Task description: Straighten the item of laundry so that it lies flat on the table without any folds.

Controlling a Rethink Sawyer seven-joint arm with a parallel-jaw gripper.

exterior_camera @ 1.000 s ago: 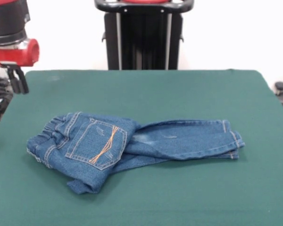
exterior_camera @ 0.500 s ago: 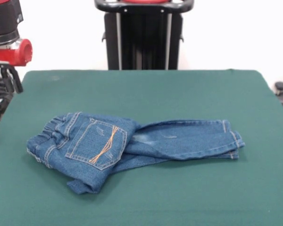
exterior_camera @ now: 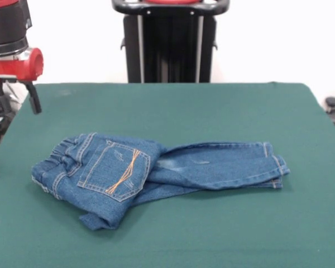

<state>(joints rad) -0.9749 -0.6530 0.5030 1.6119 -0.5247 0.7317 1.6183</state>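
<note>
Front view only. I see jeans (exterior_camera: pixel 156 173) lying on table (exterior_camera: pixel 212 111), left of centre, still folded: seat part doubled over at picture left, back pocket with orange stitching facing up, waistband bunched at far left, legs stacked one over other and running right, hems well right of centre. Gripper (exterior_camera: pixel 28 97) hangs at upper left edge, over table's far left corner, well apart from jeans. It is open.
</note>
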